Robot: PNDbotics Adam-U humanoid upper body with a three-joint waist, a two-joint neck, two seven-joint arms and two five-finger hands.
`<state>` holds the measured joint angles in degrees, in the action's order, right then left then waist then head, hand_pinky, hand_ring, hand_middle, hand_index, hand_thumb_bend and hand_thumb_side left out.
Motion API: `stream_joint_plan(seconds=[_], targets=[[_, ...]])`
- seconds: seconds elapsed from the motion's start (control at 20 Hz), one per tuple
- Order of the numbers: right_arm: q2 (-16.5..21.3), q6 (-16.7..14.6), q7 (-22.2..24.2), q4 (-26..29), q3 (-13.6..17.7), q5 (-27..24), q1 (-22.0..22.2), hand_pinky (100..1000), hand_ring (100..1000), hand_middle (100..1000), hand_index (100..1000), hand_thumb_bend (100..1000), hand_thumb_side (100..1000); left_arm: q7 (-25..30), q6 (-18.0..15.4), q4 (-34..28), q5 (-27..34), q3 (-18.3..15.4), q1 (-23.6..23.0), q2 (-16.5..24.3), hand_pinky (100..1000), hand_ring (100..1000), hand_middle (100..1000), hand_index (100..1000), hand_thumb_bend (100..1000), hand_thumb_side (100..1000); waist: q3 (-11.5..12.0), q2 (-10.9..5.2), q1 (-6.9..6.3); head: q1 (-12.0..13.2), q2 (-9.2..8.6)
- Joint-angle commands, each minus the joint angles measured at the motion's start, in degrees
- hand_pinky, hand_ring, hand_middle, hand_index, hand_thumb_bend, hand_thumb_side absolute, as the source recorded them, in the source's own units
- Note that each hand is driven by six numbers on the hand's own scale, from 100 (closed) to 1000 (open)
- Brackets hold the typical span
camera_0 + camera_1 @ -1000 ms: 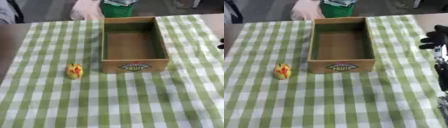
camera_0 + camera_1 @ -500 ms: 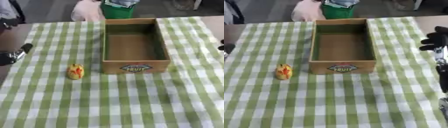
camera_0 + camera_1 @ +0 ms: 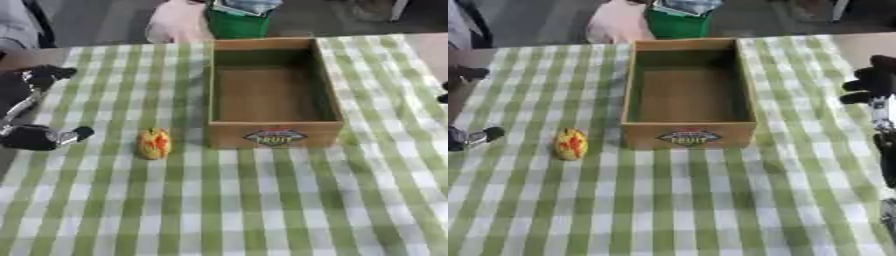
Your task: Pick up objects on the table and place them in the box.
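A small yellow-orange object with a red mark (image 3: 155, 143) lies on the green-checked cloth, left of the box's front corner. The open cardboard box (image 3: 275, 137) with a fruit label on its front wall stands in the middle of the table and looks empty inside. My left hand (image 3: 33, 138) comes in from the left edge, open, its fingers spread apart. Its nearest fingertip is a short way left of the yellow object and does not touch it. My right hand (image 3: 871, 83) shows at the right edge, to the right of the box, fingers relaxed and holding nothing.
Beyond the table's far edge stand a green bin (image 3: 236, 22) and a pale pink shape (image 3: 178, 24). The checked cloth (image 3: 262, 200) covers the table down to the near edge.
My left hand has come further in from the left edge, toward the yellow object. The right hand, the box and the object have stayed in place.
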<state>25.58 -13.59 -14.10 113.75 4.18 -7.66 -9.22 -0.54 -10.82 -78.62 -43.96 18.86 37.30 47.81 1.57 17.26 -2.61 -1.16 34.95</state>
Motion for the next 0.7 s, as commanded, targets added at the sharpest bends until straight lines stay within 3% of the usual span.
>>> stream_joint_plan(seconds=[0.05, 0.3, 0.7], targets=[[1.13, -0.08, 0.30, 0.84, -0.09, -0.28, -0.47, 562, 625, 617, 768, 100, 538, 2.86, -0.24, -0.76, 0.32, -0.48, 1.65, 0.46, 701, 831, 837, 995, 615, 705, -0.27, -1.13, 0.14, 0.64, -0.53], [1.01, 0.10, 0.65, 0.84, -0.34, -0.34, -0.41, 562, 625, 618, 768, 100, 538, 7.03, -1.67, 3.97, -0.42, 4.24, 5.90, -5.05, 701, 834, 842, 998, 613, 699, -0.08, -1.18, 0.12, 0.77, -0.30], [0.94, 0.23, 0.59, 0.84, -0.33, -0.18, -0.22, 562, 626, 618, 769, 100, 539, 14.07, -0.72, 1.69, 1.10, 4.51, 7.45, -6.95, 700, 832, 841, 996, 581, 713, 0.06, -1.21, 0.01, 0.70, -0.42]])
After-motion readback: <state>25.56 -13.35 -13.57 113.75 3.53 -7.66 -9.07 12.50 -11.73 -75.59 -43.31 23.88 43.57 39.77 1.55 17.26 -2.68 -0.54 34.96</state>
